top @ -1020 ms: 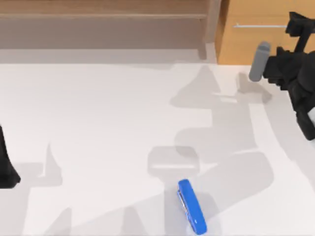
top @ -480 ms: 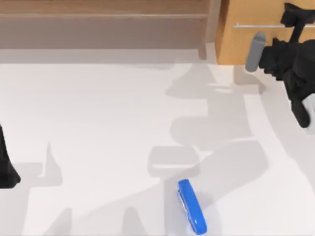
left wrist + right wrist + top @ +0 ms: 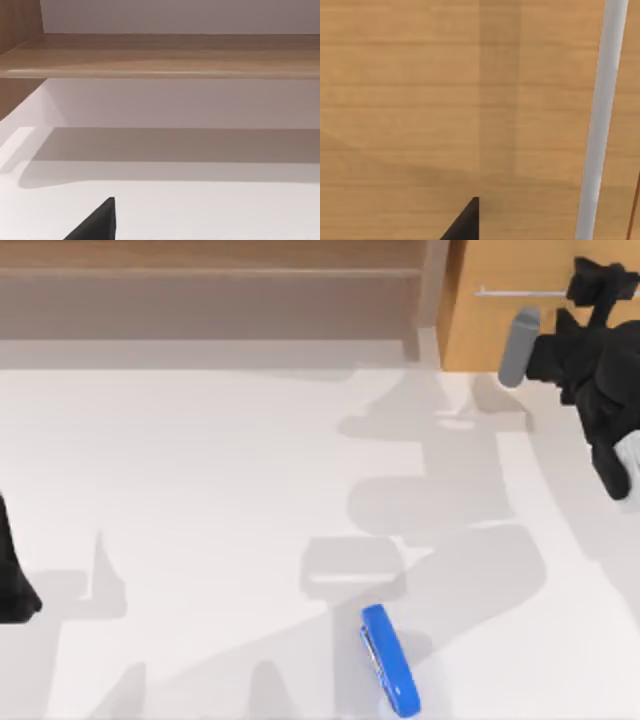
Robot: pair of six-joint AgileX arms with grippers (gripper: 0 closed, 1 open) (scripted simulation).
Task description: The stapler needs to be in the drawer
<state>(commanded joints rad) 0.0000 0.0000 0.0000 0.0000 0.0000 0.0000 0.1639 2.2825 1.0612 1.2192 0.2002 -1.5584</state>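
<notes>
Left arm [image 3: 14,585] parked at the table's 9 o'clock edge, low and dark. Our left wrist view looks along the white table [image 3: 200,210] toward the long pale-brown shelf [image 3: 165,55], with one dark fingertip [image 3: 97,225] of the left gripper at the edge of that view. We cannot tell how far that pincer is open, and nothing is seen in it

Shelf [image 3: 210,290] runs along the far edge from about 10 to 12 o'clock in the top view. The table [image 3: 200,470] in front of it is crossed by grey shadows

Stapler [image 3: 390,658] lies on the table at about 6 o'clock, near the front edge, slightly right of centre. Its long axis is tilted, far end toward 11 o'clock, near end toward 5 o'clock; silver strip along its left side. It lies well apart from both arms and from the drawer

Drawer [image 3: 500,315] sits at about 1 o'clock, just right of the shelf, front closed, with its silver handle [image 3: 520,292] horizontal across the face

Right gripper [image 3: 596,288] is at 2 o'clock, right up at the drawer front beside the right end of the handle. Our right wrist view shows the orange-brown wood [image 3: 420,100] close up, the handle [image 3: 600,120] crossing it, and one dark fingertip [image 3: 465,222]. We cannot tell the right pincer's opening or whether it grips the bar
</notes>
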